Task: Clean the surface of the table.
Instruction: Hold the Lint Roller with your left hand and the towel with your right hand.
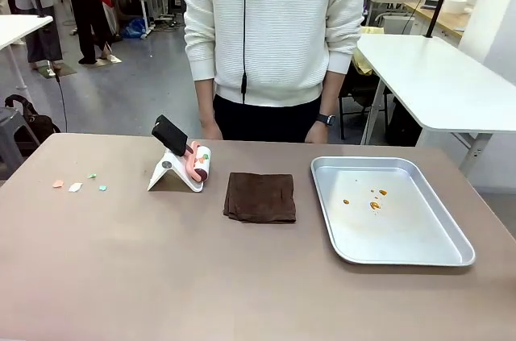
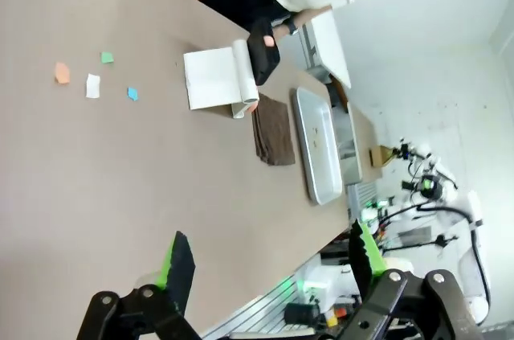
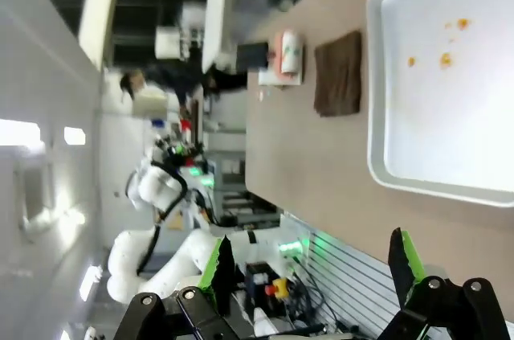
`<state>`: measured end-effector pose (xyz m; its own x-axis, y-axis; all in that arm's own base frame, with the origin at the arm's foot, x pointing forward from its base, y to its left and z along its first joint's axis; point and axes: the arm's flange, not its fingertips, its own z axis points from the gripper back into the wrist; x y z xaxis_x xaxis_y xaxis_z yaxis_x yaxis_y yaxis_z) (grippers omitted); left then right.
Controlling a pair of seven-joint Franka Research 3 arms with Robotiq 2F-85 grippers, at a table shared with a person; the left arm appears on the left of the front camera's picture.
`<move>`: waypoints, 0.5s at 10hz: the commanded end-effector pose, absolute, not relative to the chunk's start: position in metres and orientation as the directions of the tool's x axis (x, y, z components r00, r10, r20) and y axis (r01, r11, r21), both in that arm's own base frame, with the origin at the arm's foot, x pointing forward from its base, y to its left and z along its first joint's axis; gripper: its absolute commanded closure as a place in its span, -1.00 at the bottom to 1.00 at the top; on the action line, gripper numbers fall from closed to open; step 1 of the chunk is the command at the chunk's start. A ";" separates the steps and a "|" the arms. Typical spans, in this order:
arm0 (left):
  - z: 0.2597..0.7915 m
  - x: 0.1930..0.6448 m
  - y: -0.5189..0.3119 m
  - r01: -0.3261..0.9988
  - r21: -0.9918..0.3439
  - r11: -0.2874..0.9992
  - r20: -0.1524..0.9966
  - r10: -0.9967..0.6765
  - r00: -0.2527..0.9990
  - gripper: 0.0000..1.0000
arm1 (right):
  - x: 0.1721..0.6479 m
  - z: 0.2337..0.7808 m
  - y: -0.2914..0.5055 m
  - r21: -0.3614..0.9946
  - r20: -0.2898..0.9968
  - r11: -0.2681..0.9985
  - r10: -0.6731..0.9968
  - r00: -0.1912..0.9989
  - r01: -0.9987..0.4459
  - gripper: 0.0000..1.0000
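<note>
The greyish-brown table [image 1: 161,276] spans the front view from side to side, with a person [image 1: 274,35] in a white knitted sweater standing at its far edge.

Toward the left edge, in the far half, lie a few small paper scraps [image 1: 76,186]: orange, white, green and blue, close together but apart from one another. Right of them, left of the table's middle, a lint roller [image 1: 197,162] with a pink body and a black handle leans tilted on a white wedge-shaped stand [image 1: 168,173]. A folded dark brown cloth [image 1: 260,197] lies flat at about the middle of the table, just right of the stand and not touching it. Toward the right edge sits a silver metal tray [image 1: 419,228], with several small orange stains [image 1: 375,204] in its far half.

In the left wrist view, the left gripper [image 2: 271,256] hangs above the robot-side edge of the table, its green-padded fingers spread wide with nothing between them. In the right wrist view, the right gripper [image 3: 312,260] also stands wide open and empty, just off that same edge, near the tray's end of the table.
</note>
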<state>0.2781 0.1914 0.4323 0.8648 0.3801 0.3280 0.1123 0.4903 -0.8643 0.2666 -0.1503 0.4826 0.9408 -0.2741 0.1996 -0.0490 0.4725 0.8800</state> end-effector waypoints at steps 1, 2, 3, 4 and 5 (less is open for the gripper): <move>0.384 0.243 0.131 0.118 -0.896 0.428 0.320 0.438 0.840 -1.00 | 0.259 0.436 -0.164 0.913 0.183 0.406 -0.346 0.920 -0.029 -1.00; 0.378 0.237 0.132 0.105 -0.908 0.406 0.311 0.482 0.819 -1.00 | 0.266 0.428 -0.184 0.927 0.150 0.374 -0.385 0.911 0.005 -1.00; 0.369 0.231 0.134 0.085 -0.921 0.380 0.289 0.521 0.803 -1.00 | 0.271 0.419 -0.200 0.934 0.135 0.356 -0.424 0.896 0.028 -1.00; 0.365 0.230 0.128 0.076 -0.928 0.364 0.275 0.532 0.801 -1.00 | 0.277 0.412 -0.208 0.940 0.116 0.336 -0.466 0.877 0.054 -1.00; 0.365 0.232 0.124 0.049 -0.926 0.373 0.262 0.543 0.798 -1.00 | 0.281 0.406 -0.211 0.939 0.088 0.325 -0.537 0.839 0.110 -1.00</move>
